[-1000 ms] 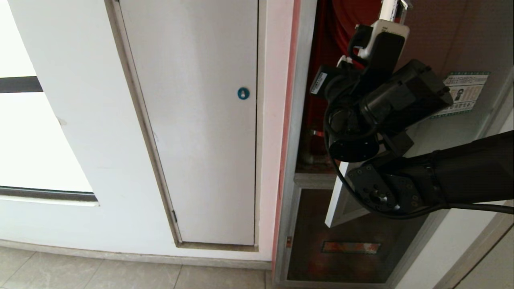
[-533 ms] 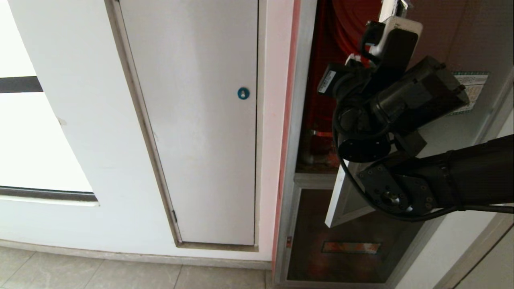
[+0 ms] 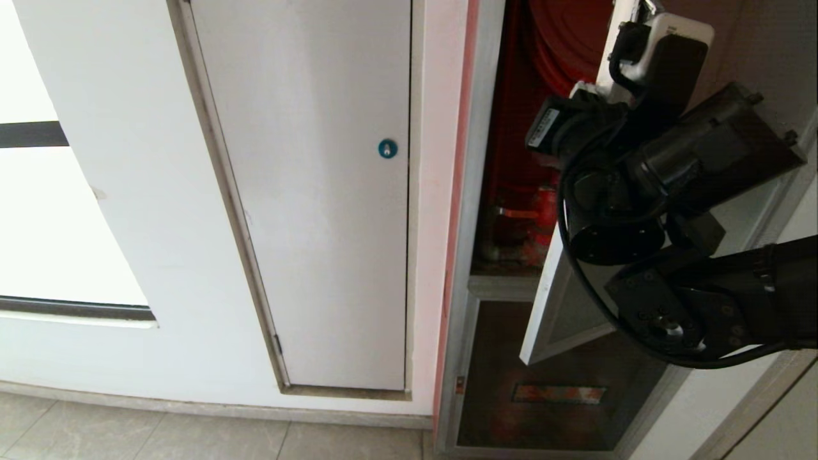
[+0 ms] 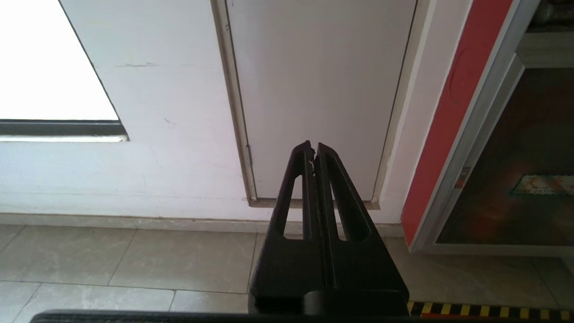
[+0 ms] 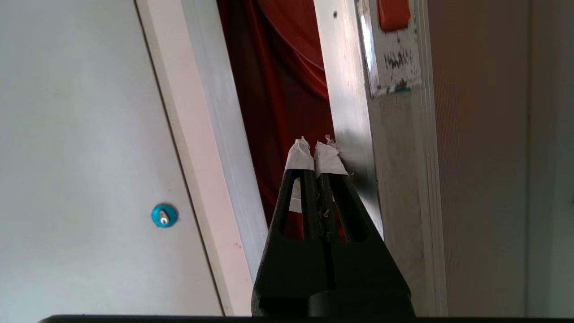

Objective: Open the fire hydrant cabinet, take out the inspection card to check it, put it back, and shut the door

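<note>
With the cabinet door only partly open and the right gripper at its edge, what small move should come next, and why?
Probably keep pushing the door outward with the right gripper. Its shut, taped tips sit against the inner side of the door's silver frame edge, and the gap onto the fire hydrant cabinet looks narrow: only red hose and a valve show, no inspection card. The left gripper is parked low, shut.

Bright daylight pours from the window (image 3: 57, 211), which glows plain white. The white door (image 3: 319, 191) looks soft and even. Inside the fire hydrant cabinet (image 3: 530, 147) it is dim and shadowy. The door (image 5: 354, 112) edge shines.
</note>
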